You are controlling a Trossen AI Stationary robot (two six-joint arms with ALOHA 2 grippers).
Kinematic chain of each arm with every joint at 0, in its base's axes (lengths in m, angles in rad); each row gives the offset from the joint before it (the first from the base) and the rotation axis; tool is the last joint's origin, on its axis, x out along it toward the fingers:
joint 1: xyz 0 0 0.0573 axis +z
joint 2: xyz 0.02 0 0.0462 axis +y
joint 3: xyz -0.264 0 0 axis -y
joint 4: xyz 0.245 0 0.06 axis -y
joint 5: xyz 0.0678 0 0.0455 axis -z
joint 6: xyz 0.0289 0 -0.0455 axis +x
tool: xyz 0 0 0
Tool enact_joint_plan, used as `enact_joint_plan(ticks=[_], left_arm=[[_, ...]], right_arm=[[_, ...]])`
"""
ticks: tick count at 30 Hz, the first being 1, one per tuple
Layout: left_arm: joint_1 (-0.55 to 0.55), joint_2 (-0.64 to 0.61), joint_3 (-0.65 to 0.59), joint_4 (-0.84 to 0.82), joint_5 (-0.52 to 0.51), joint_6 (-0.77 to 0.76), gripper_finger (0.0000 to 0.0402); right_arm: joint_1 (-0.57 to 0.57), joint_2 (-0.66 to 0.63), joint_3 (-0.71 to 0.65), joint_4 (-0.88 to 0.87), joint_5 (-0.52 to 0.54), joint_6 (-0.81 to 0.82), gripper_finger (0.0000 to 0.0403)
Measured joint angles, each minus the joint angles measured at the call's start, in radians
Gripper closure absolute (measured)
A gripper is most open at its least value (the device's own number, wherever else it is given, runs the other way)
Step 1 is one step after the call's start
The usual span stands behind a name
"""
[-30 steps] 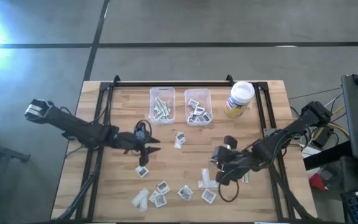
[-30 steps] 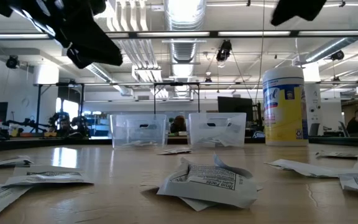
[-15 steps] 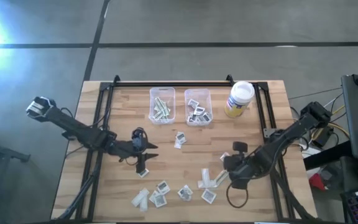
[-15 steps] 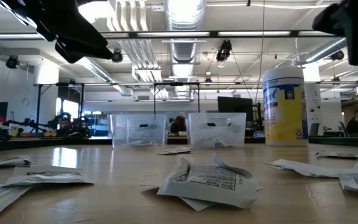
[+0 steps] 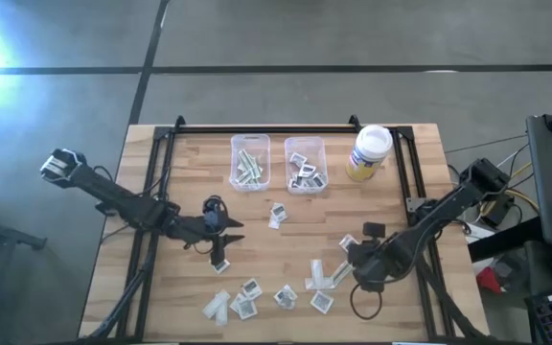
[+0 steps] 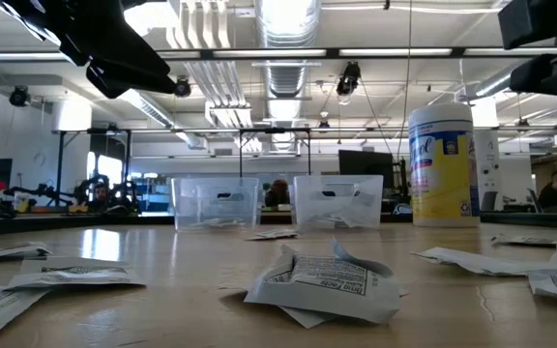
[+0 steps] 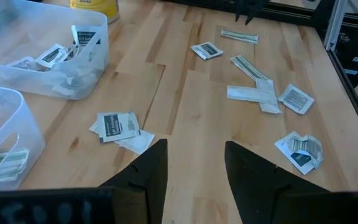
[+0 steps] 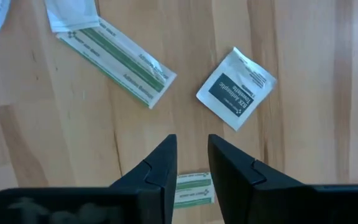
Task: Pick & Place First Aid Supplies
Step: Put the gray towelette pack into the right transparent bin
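Observation:
Small paper packets lie scattered flat on the wooden table: a cluster (image 5: pixel 257 295) near the front edge, a pair (image 5: pixel 277 215) at mid-table, crossed long strips (image 5: pixel 326 276). My left gripper (image 5: pixel 224 233) hovers open over the table's middle, a square packet (image 5: pixel 220 265) just nearward of it. My right gripper (image 8: pixel 192 155) points down with its fingers slightly apart, above a green-printed strip (image 8: pixel 193 187). A square dark-printed packet (image 8: pixel 236 89) and a long strip (image 8: pixel 114 62) lie just beyond its fingertips. Neither gripper holds anything.
Two clear bins (image 5: pixel 250 161) (image 5: pixel 306 163) stand near the far edge, both with packets inside. The white-lidded yellow jar (image 5: pixel 369 151) stands to their right. A black frame rail (image 5: pixel 266 128) runs along the far edge. Bare wood lies between the two grippers.
My right gripper has moved toward the table's right edge, away from the crossed strips, and stands above another spot of the table. My left gripper has drawn slightly toward the near edge. No packet has moved.

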Motion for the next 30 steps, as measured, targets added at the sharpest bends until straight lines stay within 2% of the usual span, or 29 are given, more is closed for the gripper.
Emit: enact_joint_plan(ticks=[7,15,21,26,30], left_arm=[[0.0,0.0,0.0,0.0,0.0,0.0,0.025],[0.0,0.0,0.0,0.0,0.0,0.0,0.025],[0.0,0.0,0.0,0.0,0.0,0.0,0.025],[0.0,0.0,-0.003,0.001,0.001,0.0,0.025],[0.0,0.001,-0.024,0.002,0.0,-0.016,0.025]], right_arm=[[0.0,0.008,-0.003,0.039,0.0,0.001,0.0284],[-0.001,0.008,-0.051,0.183,0.034,-0.123,0.0248],[0.0,0.008,-0.074,0.185,0.114,-0.144,0.0241],[0.0,0.023,-0.099,0.279,0.112,-0.201,0.0241],[0.003,0.084,-0.079,0.314,0.081,-0.227,0.0241]])
